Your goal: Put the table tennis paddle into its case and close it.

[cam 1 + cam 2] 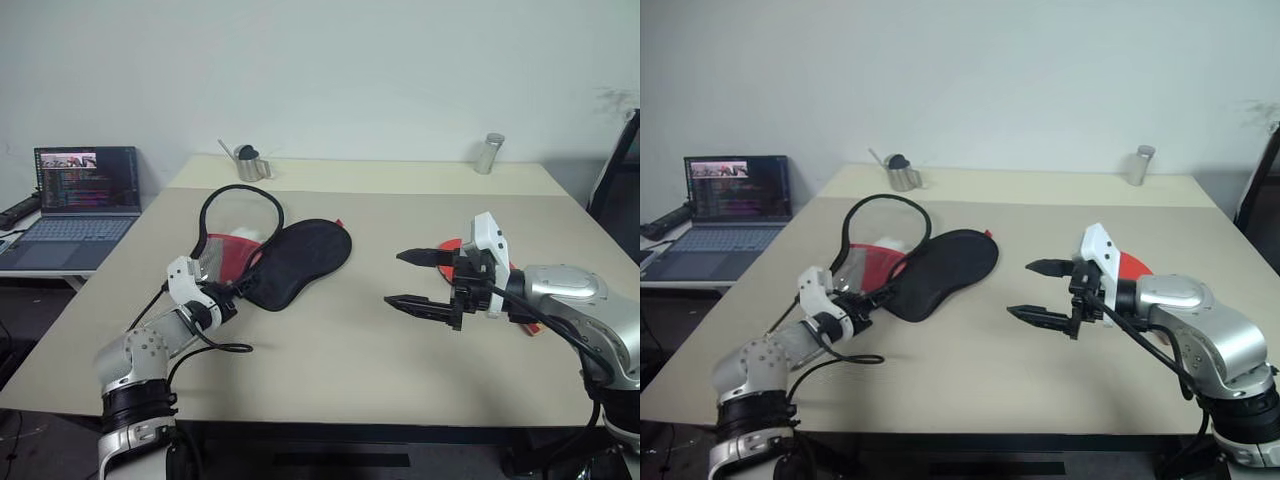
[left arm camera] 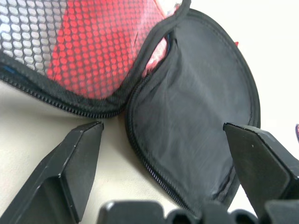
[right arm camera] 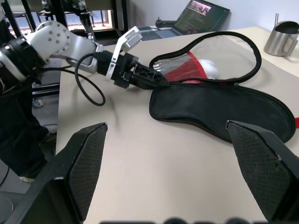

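mostly the table tennis paddle (image 1: 525,322) hides behind the right gripper (image 1: 417,279), a red edge showing; that gripper hangs well right of the case (image 1: 285,262), fingers spread and empty. the left gripper (image 3: 152,77), fingers apart, sits at the case's unzipped near end, holding nothing.

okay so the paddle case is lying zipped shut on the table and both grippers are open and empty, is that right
Not quite. The case lies unzipped, its red mesh side folded back from the black side, as the left wrist view shows. The rest holds: it is on the table, and the left gripper and right gripper are open and empty.
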Controlling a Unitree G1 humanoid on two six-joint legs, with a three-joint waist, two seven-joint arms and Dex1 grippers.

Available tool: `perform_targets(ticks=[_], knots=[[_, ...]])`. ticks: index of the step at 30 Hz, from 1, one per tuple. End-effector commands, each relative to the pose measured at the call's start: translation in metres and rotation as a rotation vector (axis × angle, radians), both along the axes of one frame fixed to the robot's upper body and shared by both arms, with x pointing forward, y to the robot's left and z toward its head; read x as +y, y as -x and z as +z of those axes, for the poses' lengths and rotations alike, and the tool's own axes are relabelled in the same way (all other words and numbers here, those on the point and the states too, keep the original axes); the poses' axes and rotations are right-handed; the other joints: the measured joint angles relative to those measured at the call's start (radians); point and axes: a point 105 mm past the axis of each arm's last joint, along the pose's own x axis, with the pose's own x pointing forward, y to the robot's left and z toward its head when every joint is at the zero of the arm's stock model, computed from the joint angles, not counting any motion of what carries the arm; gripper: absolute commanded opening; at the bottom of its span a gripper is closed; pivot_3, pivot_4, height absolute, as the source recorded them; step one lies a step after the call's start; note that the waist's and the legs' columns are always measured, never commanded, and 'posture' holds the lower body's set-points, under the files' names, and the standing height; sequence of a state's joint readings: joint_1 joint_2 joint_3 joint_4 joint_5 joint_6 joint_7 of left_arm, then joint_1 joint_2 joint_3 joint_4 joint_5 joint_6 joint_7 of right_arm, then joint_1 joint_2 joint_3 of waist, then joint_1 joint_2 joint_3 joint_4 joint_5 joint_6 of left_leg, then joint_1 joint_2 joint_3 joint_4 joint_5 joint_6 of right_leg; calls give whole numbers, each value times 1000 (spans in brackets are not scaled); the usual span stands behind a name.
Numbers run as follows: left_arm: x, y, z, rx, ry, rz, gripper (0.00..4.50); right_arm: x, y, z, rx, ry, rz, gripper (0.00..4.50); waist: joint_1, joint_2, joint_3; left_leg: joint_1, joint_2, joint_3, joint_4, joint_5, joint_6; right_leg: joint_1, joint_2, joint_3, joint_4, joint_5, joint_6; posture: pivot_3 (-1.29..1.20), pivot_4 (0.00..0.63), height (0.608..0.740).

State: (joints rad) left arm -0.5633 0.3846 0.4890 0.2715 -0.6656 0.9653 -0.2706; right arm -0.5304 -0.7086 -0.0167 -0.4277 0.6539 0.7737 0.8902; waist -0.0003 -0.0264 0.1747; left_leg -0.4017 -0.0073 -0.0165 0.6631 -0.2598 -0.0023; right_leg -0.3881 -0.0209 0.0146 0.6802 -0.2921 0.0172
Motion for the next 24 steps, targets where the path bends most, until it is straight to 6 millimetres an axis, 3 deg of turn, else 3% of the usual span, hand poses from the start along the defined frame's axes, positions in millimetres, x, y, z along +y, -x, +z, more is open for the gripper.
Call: perform_targets(ticks=[1,10,11,15,23,24], knots=[[-9,-12,4,-19,19,-9,4500,-2,3,12,-53,-8,3,4483,4,0,0,0,0,0,0,0,0,0,0,0,0,0,0,0,150,740],[-42,-25,3,-19,52,-91,4500,-1,1,18,-68,-15,-23,4483,13,0,0,0,-1,-1,0,1,-1,1,0,0,0,0,0,0,150,740],[-45,-25,4,-22,51,-104,4318,-1,1,19,-68,-16,-26,4496,13,0,0,0,-1,-1,0,1,-1,1,-1,0,0,0,0,0,150,740],[-53,-23,3,-13,37,-144,3201,0,1,20,-68,-20,-31,4500,12,0,0,0,-1,-1,0,1,-1,0,-1,0,0,0,0,0,150,740],[-62,-25,1,-12,4,-191,190,0,-2,20,-66,-33,-41,4500,2,-1,0,0,-1,-1,0,1,-1,0,0,0,0,0,0,0,150,740],[-65,-24,3,-18,-4,-212,14,0,-2,20,-65,-33,-42,4500,2,-1,0,0,-1,-1,0,1,-1,0,0,0,0,0,0,0,150,740]])
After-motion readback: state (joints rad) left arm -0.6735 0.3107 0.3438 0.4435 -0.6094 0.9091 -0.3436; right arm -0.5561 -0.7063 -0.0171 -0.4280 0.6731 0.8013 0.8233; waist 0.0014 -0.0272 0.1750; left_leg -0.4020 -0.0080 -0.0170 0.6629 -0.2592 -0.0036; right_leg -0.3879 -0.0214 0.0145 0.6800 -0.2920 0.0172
